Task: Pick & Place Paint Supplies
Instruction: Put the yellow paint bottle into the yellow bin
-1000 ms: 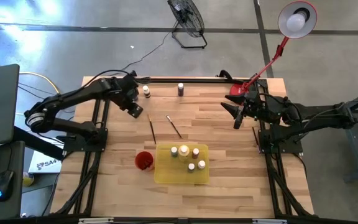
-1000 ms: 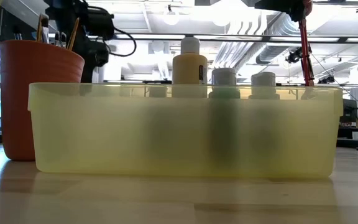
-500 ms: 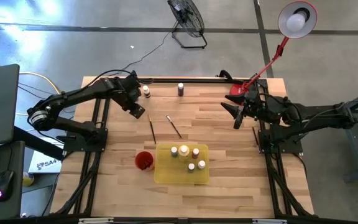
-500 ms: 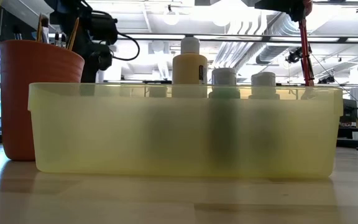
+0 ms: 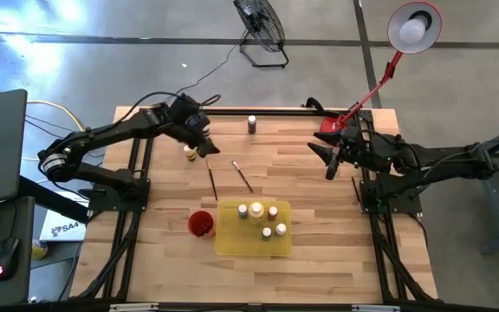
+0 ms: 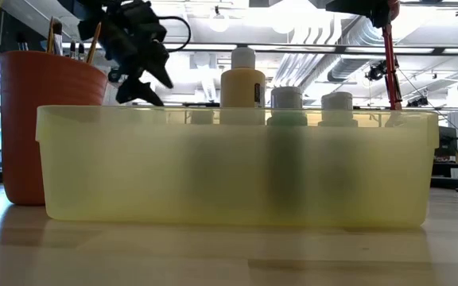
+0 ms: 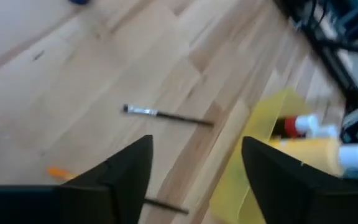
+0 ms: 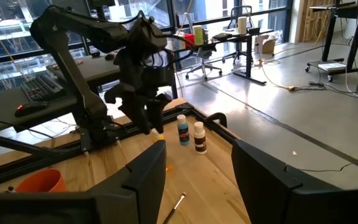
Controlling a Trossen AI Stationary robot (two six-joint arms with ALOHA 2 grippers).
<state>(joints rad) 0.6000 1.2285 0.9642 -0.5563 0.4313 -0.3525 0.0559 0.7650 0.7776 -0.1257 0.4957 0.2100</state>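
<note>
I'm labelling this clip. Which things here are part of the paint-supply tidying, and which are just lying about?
Job: small bottle by the left gripper, dark bottle, two loose paintbrushes, bottles in the tray.
Lying about: red cup, yellow tray, desk lamp, floor fan.

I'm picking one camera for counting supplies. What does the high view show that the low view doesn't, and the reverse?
Only the high view shows two loose paintbrushes on the table, the dark bottle near the far edge, and the right pincer waiting at the right side. Only the low view shows brush handles standing in the red cup. Both show the cup, the yellow tray with its bottles, and the open left pincer.
</note>
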